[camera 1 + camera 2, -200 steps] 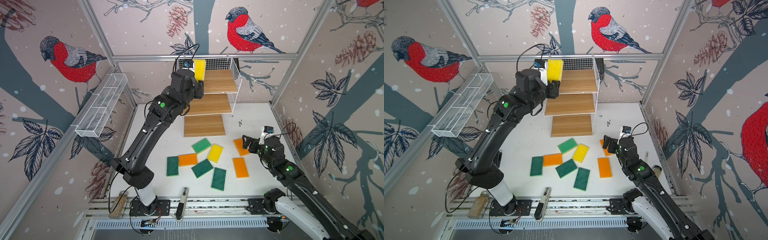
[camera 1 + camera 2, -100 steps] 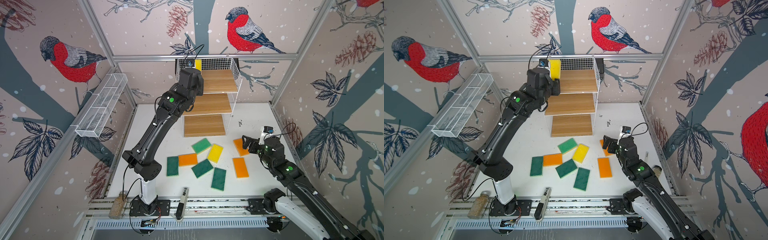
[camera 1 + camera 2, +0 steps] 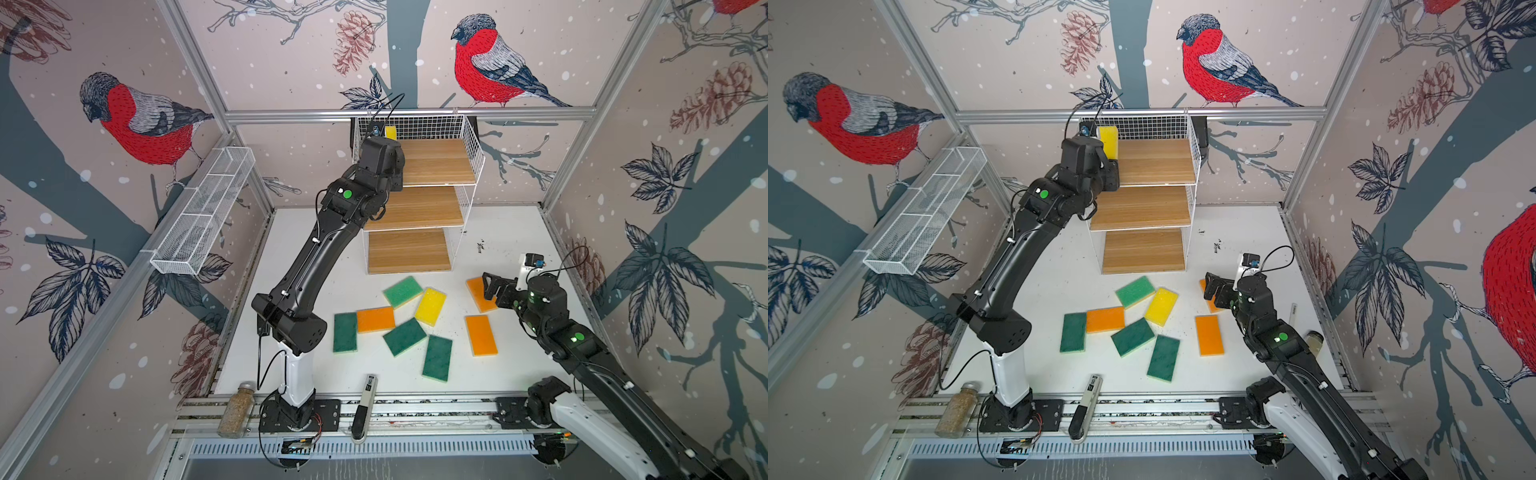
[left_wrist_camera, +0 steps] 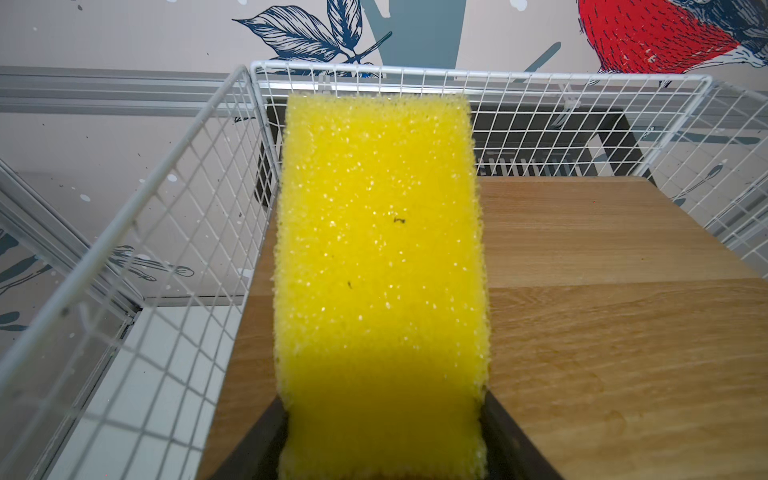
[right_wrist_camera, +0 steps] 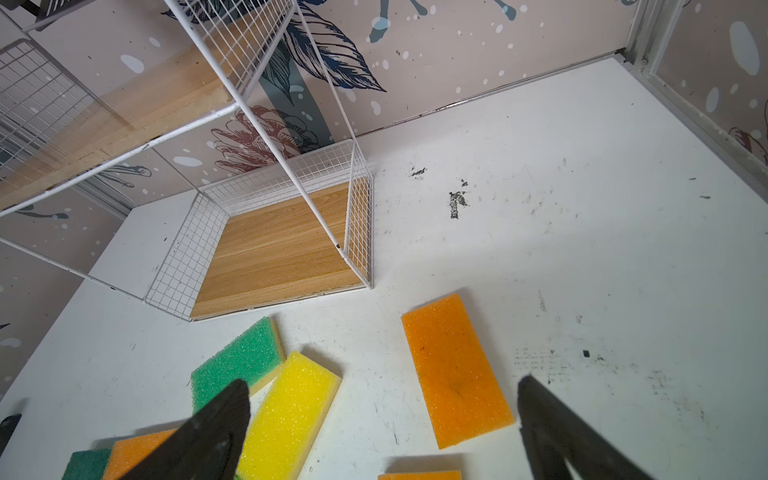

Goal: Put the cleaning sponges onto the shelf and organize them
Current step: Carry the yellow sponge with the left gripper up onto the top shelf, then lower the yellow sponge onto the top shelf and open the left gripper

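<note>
My left gripper (image 4: 380,415) is shut on a yellow sponge (image 4: 380,249) and holds it over the left part of the shelf's top board (image 4: 602,291), close to the wire side. Both top views show this sponge (image 3: 390,132) (image 3: 1108,139) at the back left corner of the shelf (image 3: 436,162) (image 3: 1154,162). Several sponges lie on the white table in front: light green (image 3: 402,291), yellow (image 3: 431,306), orange (image 3: 375,319) (image 3: 481,335) and dark green (image 3: 345,332) (image 3: 404,336) (image 3: 437,358). My right gripper (image 3: 490,286) (image 5: 382,380) hangs open above another orange sponge (image 5: 455,370).
A long white mesh basket (image 3: 203,212) hangs on the left wall. A jar (image 3: 237,409) and a black-and-white tool (image 3: 363,407) rest on the front rail. Another jar (image 3: 1314,340) stands by the right wall. The shelf's lowest board (image 5: 274,249) is bare.
The left arm has stretched towards the shelf's back and carried the yellow sponge in over the top board. The right arm has not moved.
</note>
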`<state>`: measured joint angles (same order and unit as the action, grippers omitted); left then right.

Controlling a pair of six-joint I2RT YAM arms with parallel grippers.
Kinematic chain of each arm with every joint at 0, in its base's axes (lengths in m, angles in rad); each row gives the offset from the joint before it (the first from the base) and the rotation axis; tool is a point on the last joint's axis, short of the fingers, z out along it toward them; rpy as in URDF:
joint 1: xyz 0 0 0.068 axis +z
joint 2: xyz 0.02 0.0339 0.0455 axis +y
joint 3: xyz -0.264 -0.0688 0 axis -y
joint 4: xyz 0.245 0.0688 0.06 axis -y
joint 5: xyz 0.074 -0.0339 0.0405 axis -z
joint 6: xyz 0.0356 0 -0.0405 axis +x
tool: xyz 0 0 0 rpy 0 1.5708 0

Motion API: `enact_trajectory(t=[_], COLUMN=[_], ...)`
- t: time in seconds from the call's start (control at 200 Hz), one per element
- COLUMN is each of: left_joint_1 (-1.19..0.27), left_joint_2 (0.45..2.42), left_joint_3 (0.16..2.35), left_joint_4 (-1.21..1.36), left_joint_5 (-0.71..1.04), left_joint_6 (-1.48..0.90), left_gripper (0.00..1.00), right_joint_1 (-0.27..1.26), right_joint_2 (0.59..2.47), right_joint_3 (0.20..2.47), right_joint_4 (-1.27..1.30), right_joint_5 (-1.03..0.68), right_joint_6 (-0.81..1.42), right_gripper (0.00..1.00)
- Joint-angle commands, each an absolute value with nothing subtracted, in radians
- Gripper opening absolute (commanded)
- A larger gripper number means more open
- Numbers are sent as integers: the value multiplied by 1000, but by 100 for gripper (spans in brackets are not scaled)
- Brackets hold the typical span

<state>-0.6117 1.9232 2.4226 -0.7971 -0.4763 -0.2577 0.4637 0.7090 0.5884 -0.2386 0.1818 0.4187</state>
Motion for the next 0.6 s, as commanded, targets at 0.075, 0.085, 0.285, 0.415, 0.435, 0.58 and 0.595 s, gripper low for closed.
enact_trajectory(t=[0.075,0.085,0.285,0.415,0.435,0.58,0.595], left_joint_1=[-610,-610,-611,-610,-610,-609,-609], left_joint_2=[1924,1924,1922,1924,1924,1928,1928], left_joint_3=[2417,2416,2398,2393,2393,2392,2392], left_joint_4=[-802,-803,-811,-819,-820,-824,-822], left_joint_5=[-472,-471,-502,-520,-521,-532,-533], left_joint_6=[-277,-277,-285,-289,-291,-303,-303], left_gripper=[60,60,61,63,63,67,68], right_joint_1=[464,464,464,464,464,463,463], right_joint_2=[707,708,709,709,709,709,710], right_joint_3=[584,584,580,580,580,579,580], right_joint_4=[-212,-212,-212,-214,-214,-215,-215], right_joint_5=[174,174,166,163,164,160,160], right_joint_6=[419,420,426,426,426,426,427], right_gripper=[100,100,100,100,100,100,100])
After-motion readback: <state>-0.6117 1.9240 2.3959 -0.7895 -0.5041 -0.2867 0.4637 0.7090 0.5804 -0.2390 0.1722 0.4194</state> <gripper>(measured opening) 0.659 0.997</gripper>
